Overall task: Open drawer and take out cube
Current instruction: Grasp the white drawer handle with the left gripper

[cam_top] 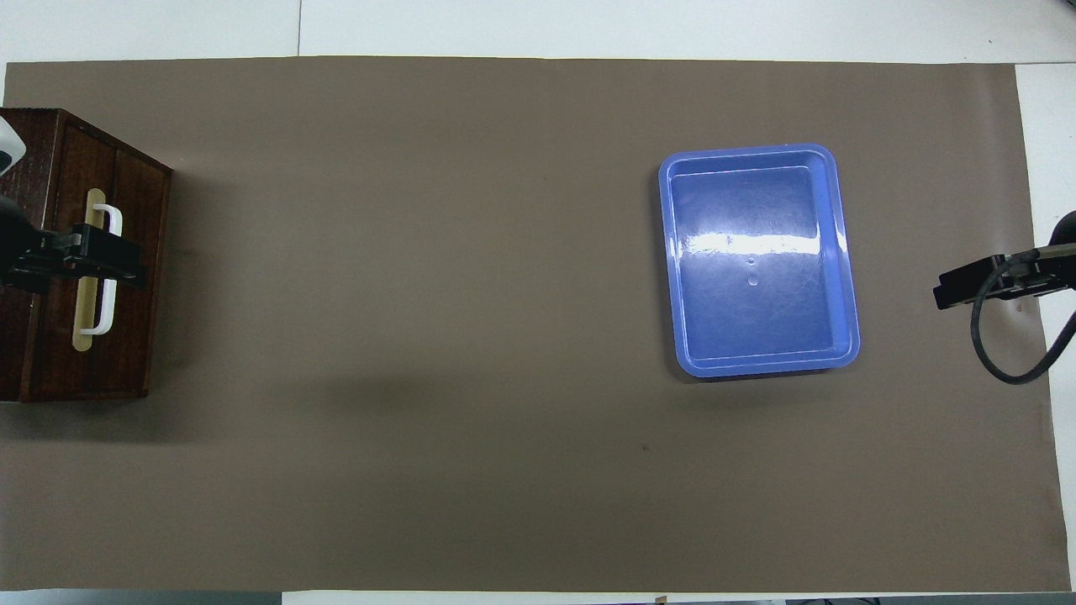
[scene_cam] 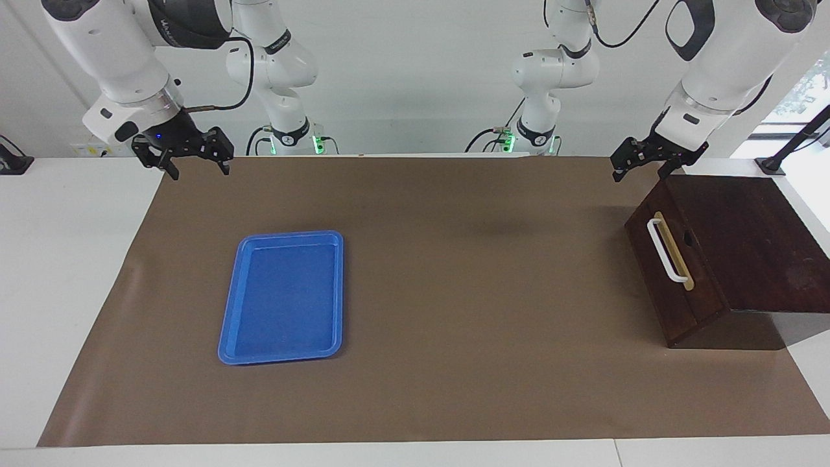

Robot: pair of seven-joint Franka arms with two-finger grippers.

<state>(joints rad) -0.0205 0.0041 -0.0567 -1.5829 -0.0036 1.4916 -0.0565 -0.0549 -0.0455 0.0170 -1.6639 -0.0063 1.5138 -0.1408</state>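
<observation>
The drawer is sitting closed at the left arm's end of the tabletop; the cube is not showing. The left gripper, fingers spread, is hovering above it and should be descending squarely onto the white handle. The right gripper, fingers spread, is waiting.

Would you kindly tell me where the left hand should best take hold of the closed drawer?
Grip the white bar handle on the drawer front, midway along. The bar stands off its tan strip, leaving a gap for fingers. Approach from in front; the left hand hangs over the drawer's top edge.
</observation>
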